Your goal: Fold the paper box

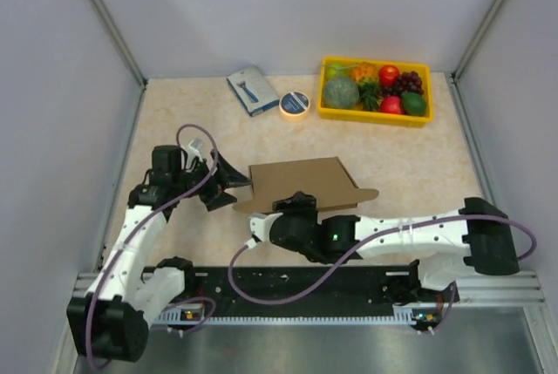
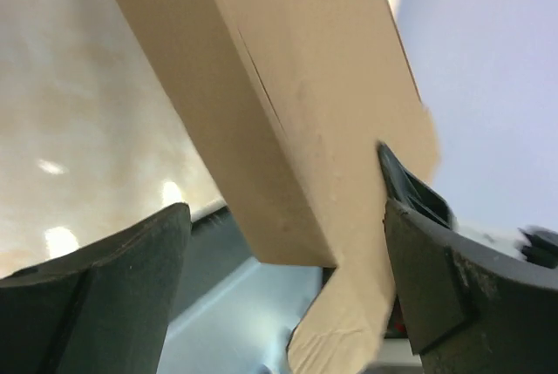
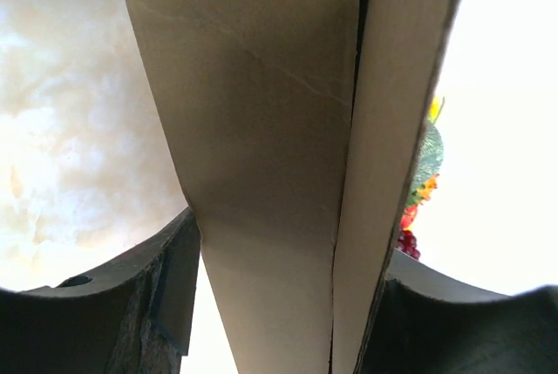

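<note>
The fold looks to be in mid-course. The paper box (image 1: 301, 180), a half-flattened brown carton, is clamped between the fingers of the right gripper (image 1: 292, 203). The left gripper (image 1: 227, 186) is spread wide around the carton's end, one finger against a loose flap, the other clear. Next, the left claw probably needs to tuck that flap in while the right braces the carton.

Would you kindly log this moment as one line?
object: plain brown cardboard box; left jaws: open astride its left end; right jaws: shut on its near edge
</note>
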Robot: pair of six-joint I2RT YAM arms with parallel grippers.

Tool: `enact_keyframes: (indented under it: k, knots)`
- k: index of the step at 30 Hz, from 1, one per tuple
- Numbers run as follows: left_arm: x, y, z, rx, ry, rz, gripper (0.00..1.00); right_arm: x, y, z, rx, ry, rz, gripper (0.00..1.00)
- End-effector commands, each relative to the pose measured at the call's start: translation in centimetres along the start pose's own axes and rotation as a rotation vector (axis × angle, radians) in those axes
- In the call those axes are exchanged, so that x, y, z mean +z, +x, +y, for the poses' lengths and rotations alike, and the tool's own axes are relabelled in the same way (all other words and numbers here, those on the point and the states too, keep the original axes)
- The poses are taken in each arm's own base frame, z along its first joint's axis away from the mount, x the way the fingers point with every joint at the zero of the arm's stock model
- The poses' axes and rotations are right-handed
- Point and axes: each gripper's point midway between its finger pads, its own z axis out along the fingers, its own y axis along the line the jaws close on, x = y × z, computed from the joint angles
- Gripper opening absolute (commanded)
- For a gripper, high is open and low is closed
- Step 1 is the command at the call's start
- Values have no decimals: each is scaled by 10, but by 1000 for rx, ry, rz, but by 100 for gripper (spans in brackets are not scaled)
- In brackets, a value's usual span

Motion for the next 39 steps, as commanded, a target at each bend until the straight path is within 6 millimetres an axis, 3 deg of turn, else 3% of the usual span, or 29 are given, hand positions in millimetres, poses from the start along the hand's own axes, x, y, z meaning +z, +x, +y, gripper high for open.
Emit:
enact_keyframes:
  k: [1,2,3,4,6,9,10,11,13,18,24,28,32,39]
  knots:
    - [-56,-30,8,314,-253,-328,97,-31,-1,-38,172,-85,-33,38]
    - [-69,-36,9,376,-299,-399,97,-33,-3,-33,184,-151,-46,40]
    - [-97,-49,12,415,-378,-566,98,-34,0,-33,193,-184,-28,40]
    - [-109,-52,5,452,-376,-641,98,-38,11,-42,214,-209,22,41]
    - [-128,-48,-13,594,-322,-739,97,-39,13,-33,238,-326,47,44]
    - [-110,-32,-42,780,-157,-620,89,-40,19,-30,315,-477,78,47]
    - [-99,-18,-51,849,-61,-544,87,-42,15,-27,352,-539,59,48]
    - [-99,-18,-62,902,-13,-556,88,-38,24,-26,377,-568,91,49]
    - [-94,-4,-72,1002,74,-499,88,-39,21,-24,404,-614,78,50]
    - [-89,-1,-100,1216,195,-496,89,-31,26,-15,451,-703,103,54]
    - [-67,-16,-90,1366,212,-545,82,-22,20,-14,470,-750,96,54]
    - [-58,-4,-105,1517,295,-540,80,-14,19,-15,486,-778,92,53]
    - [-35,-10,-101,1618,249,-490,76,-9,18,-19,495,-779,87,53]
    - [-10,-19,-102,1665,250,-419,58,-8,16,-27,504,-770,65,54]
